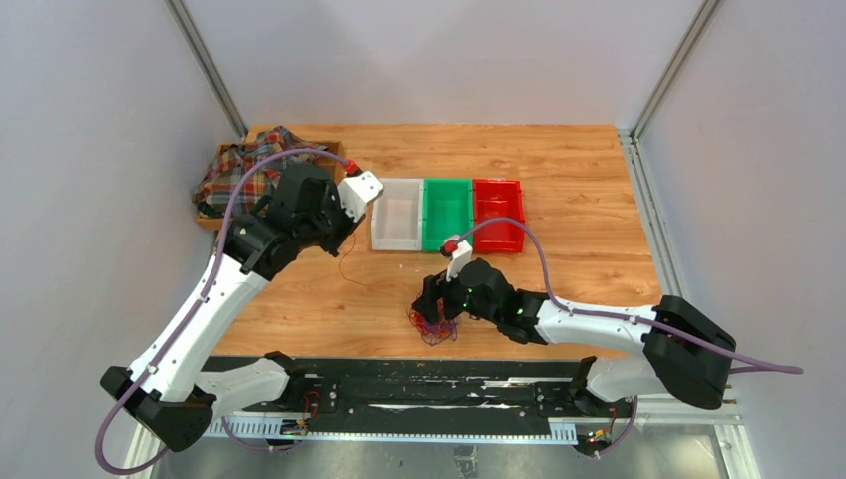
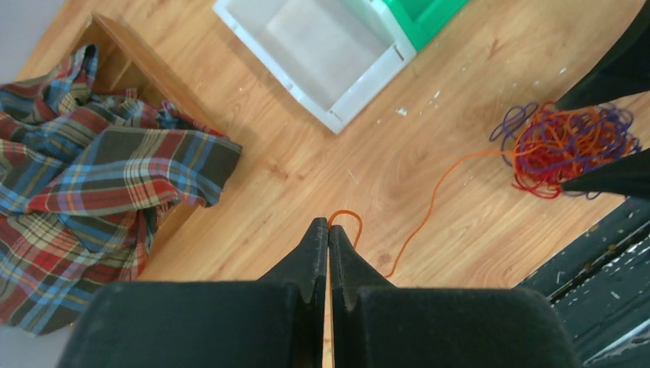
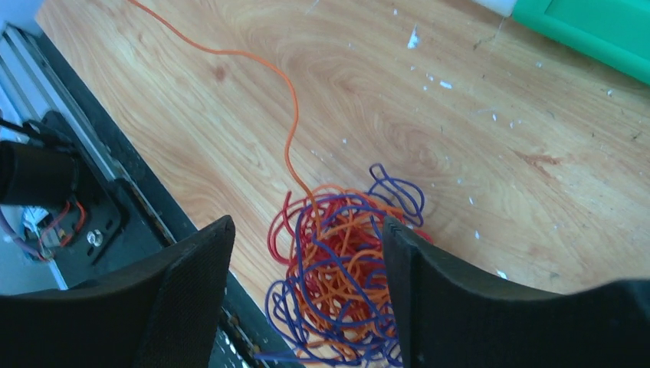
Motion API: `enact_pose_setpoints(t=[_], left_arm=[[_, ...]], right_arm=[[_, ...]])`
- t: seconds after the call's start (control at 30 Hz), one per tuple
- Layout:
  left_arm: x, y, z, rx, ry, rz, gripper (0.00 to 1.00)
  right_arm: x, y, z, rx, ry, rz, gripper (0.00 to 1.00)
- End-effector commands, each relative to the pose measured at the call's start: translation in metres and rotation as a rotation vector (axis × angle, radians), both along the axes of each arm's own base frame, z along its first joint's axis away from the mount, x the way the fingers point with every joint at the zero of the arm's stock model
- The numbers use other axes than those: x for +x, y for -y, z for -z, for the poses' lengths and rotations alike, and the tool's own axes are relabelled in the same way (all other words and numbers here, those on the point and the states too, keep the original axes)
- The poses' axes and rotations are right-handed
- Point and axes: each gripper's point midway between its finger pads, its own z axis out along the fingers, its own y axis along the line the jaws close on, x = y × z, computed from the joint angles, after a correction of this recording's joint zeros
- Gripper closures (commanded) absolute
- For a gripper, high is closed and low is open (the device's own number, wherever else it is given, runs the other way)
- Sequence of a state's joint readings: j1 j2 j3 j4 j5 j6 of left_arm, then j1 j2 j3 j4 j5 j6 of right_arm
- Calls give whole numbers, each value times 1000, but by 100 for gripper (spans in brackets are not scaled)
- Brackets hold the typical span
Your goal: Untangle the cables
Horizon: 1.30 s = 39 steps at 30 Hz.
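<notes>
The cables point(image 1: 432, 327) are a fist-sized clump of purple, orange and red wire near the table's front edge, also seen in the left wrist view point(image 2: 571, 146) and the right wrist view point(image 3: 345, 261). One orange strand point(image 2: 437, 192) runs out of the clump across the wood toward the left arm. My left gripper point(image 2: 329, 226) point(image 1: 337, 242) is shut on the looped end of that strand, raised above the table left of the bins. My right gripper point(image 3: 306, 222) stands open over the clump point(image 1: 436, 304), one finger on each side of it.
A white bin point(image 1: 397, 215), a green bin point(image 1: 447, 213) and a red bin point(image 1: 498, 215) stand side by side mid-table. A plaid cloth point(image 1: 244, 170) spills from a wooden tray at the back left. A black rail point(image 1: 419, 389) runs along the near edge, right beside the clump.
</notes>
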State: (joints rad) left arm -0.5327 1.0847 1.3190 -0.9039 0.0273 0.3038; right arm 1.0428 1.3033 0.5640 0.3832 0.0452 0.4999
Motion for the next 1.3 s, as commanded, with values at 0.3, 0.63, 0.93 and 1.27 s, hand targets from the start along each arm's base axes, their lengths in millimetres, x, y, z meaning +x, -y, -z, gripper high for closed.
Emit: enact_pose_setpoints(t=[0.3,0.63,0.93,1.27], left_arm=[[-4,-19,63,166,-35,35,100],[-24,11,82,71,-147,189,49],[-60,59,57,-127,-273,465,22],[-61,63,76,-74,-377,529,23]], right_arm=[[-32,26,1,-147,-67,-263,42],[-14,19,-5,-166,-70,-322,93],[-20,4,-57,-25,-38,-371,100],[-36,31,7,-215,-189,-397,53]])
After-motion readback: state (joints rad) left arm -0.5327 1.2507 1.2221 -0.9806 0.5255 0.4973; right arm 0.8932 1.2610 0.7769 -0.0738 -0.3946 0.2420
